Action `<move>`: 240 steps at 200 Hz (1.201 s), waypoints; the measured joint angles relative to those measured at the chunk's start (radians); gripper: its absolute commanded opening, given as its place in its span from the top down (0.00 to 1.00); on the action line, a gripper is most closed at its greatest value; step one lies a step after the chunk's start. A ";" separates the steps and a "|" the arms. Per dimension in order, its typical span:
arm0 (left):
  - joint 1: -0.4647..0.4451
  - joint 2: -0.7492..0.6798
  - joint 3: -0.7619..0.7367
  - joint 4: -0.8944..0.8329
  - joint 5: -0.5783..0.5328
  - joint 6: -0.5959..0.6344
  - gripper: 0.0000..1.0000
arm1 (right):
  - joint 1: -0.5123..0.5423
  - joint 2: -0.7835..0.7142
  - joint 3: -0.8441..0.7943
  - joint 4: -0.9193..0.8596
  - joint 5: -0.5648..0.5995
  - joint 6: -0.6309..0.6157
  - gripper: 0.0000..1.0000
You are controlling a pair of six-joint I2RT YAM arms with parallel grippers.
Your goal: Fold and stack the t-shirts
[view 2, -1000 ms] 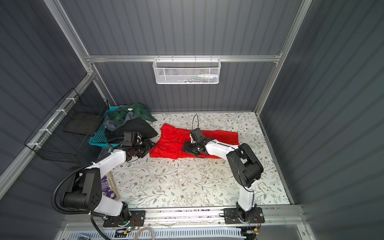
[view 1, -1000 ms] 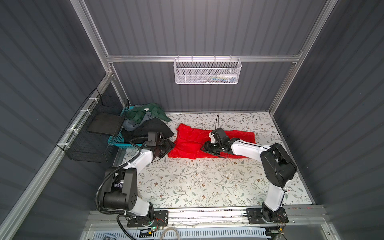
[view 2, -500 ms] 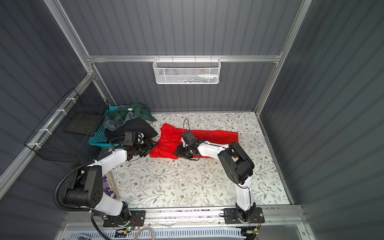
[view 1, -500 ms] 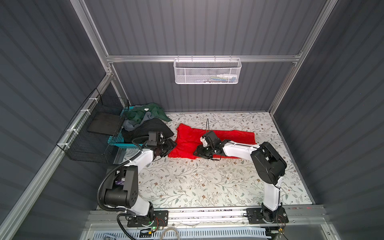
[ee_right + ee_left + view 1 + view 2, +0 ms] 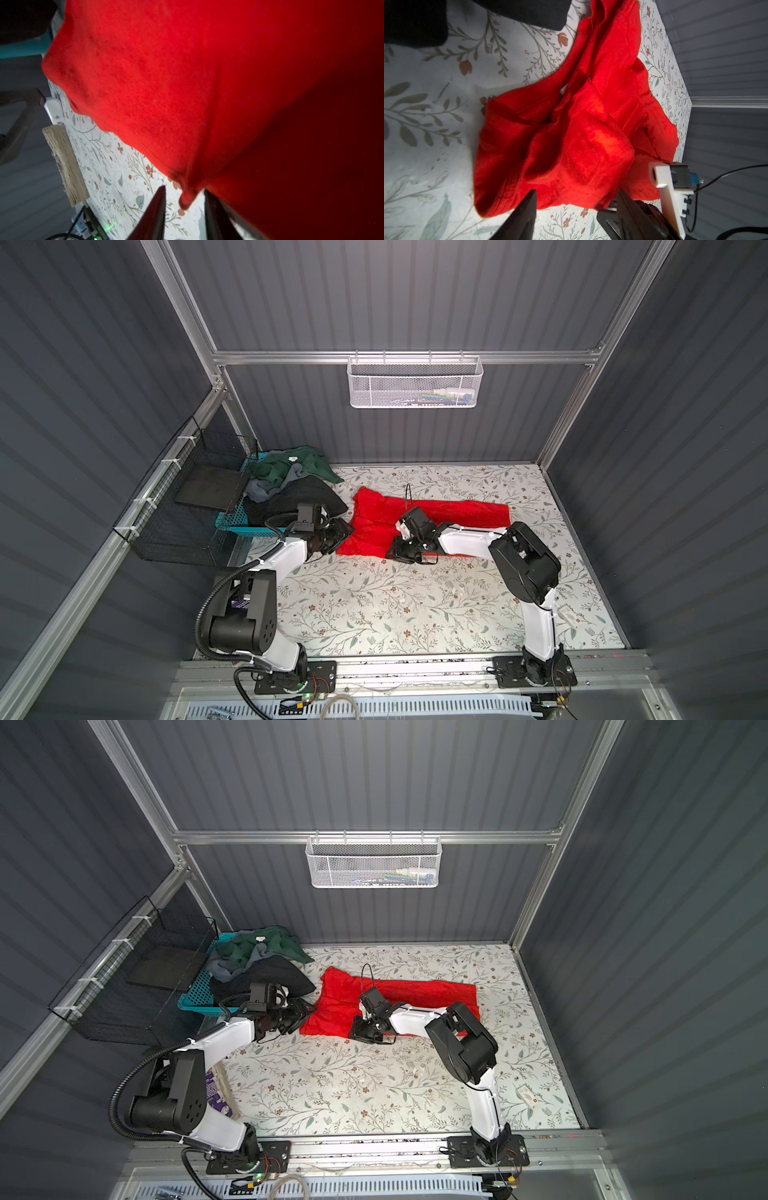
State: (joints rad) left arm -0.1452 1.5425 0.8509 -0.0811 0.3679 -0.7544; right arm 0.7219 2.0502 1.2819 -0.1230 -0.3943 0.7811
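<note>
- Right gripper (image 5: 184,191): jaws apart, a nub of the red t-shirt (image 5: 457,512) hem between them, not pinched.
- Left gripper (image 5: 576,193): jaws apart at the shirt's bunched end, nearest the teal basket (image 5: 241,526).
- Shirt lies on the floral table (image 5: 374,605), long axis running left-right along the back wall.
- Green t-shirt (image 5: 291,464) lies in the basket; its white tag is unreadable.
</note>
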 measured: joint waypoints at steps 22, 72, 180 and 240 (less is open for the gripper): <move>0.000 0.000 0.000 -0.001 0.000 0.006 0.39 | 0.000 0.000 0.012 -0.002 0.001 -0.006 0.86; 0.000 0.000 0.000 -0.014 -0.012 0.029 0.40 | 0.000 0.000 0.056 -0.008 0.010 -0.007 1.00; 0.000 -0.069 0.000 -0.054 -0.155 0.091 0.43 | -0.035 0.028 0.268 -0.090 0.101 0.014 1.00; 0.000 0.000 0.000 0.011 -0.172 0.095 0.50 | -0.089 0.170 0.375 -0.114 0.138 0.057 1.00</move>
State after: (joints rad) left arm -0.1452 1.5425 0.8509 -0.0704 0.1955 -0.6598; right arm 0.6327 2.2204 1.6566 -0.2375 -0.2558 0.8379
